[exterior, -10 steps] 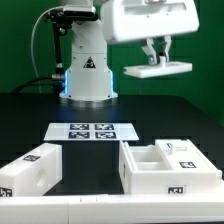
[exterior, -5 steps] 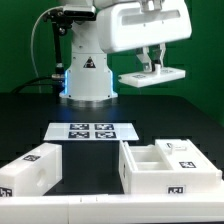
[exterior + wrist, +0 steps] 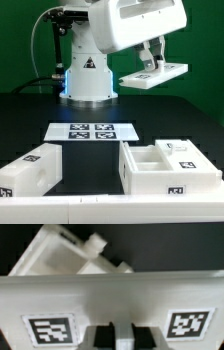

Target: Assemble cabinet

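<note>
From my station I see the pincer (image 3: 151,60) high above the bench (image 3: 150,115), closed on a flat white cabinet panel (image 3: 154,75). The panel hangs in the air, well clear of everything below. It is tilted, with the end toward the exterior view's right higher than the other.

In the wrist view the pincer (image 3: 118,335) grips the same cabinet panel (image 3: 115,294) by the raised knob on its face. Its dark fingers (image 3: 98,338) sit close together between two square black-and-white tags (image 3: 50,330). Past the panel's far edge that camera catches a white piece with angled walls (image 3: 68,255) against the dark bench — I cannot tell which part it is.

The rest of the cabinet is down on the bench, toward the front. An open cabinet body (image 3: 170,170) with inner dividers sits on the exterior view's right, and it has a tag on its front face. A closed cabinet box (image 3: 30,172) lies on the exterior view's left, tagged on top. The two are well apart.

Between them and further back the marker board (image 3: 92,131) lies flat — behind it stands the robot pedestal (image 3: 88,78) with its triangle sticker.
</note>
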Controlling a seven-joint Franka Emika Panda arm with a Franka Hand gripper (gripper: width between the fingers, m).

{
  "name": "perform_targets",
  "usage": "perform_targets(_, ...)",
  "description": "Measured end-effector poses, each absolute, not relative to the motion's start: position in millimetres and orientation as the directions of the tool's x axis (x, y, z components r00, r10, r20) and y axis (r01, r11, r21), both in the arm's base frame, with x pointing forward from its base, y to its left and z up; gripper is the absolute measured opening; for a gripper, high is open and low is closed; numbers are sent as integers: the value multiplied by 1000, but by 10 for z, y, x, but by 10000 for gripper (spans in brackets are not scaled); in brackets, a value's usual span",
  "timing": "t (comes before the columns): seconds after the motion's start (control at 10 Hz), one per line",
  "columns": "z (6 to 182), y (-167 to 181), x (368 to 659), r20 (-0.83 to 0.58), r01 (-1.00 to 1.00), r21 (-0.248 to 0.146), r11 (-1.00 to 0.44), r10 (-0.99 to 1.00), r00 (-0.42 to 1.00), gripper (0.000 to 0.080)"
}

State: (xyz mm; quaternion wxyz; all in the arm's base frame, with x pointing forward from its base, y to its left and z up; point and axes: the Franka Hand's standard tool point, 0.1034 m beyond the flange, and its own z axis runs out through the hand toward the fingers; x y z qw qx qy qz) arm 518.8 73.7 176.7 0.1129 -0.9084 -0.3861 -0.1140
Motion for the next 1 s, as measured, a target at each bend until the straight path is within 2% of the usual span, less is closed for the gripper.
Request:
perform_targets(0.2, 1746, 724, 5167, 286, 709, -126, -694, 659, 696, 66)
perform_targets(0.4, 1714, 691, 5171, 294, 738, -112, -666, 687, 665, 66)
perform_targets(0.7, 1415, 500, 5244, 314, 931, 1, -364, 884, 345, 66)
perform_targets(0.8, 1329, 476, 5280, 307, 963, 30, -268, 919, 246, 66)
perform_targets(1.0, 1299, 416, 5293, 275, 986, 63, -154, 952, 131, 66)
